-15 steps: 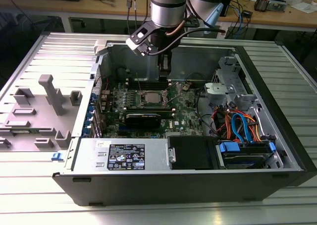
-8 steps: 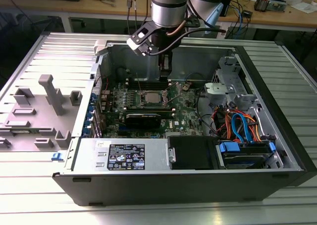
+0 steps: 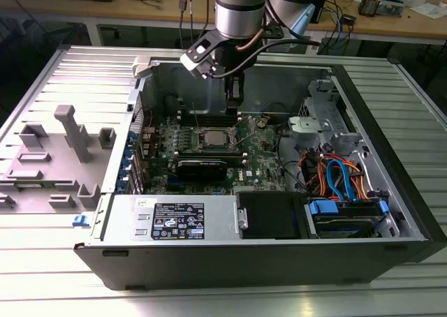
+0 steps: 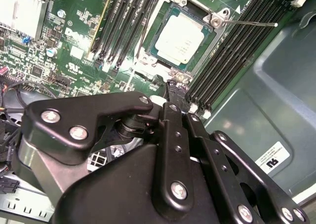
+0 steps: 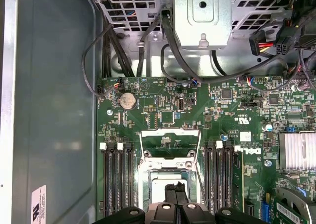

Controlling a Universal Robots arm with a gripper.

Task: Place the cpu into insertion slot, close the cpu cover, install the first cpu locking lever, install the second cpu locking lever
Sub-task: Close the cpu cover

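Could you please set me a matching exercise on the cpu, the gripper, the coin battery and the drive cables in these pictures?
1. cpu
2. gripper
3. coin battery
4. drive cables

a. blue and orange, at the exterior view's right
b. round and silvery, on the green board
c. seated in the insertion slot
d. black, close above the slot

Pairs: 1-c; 2-d; 3-b; 4-a.
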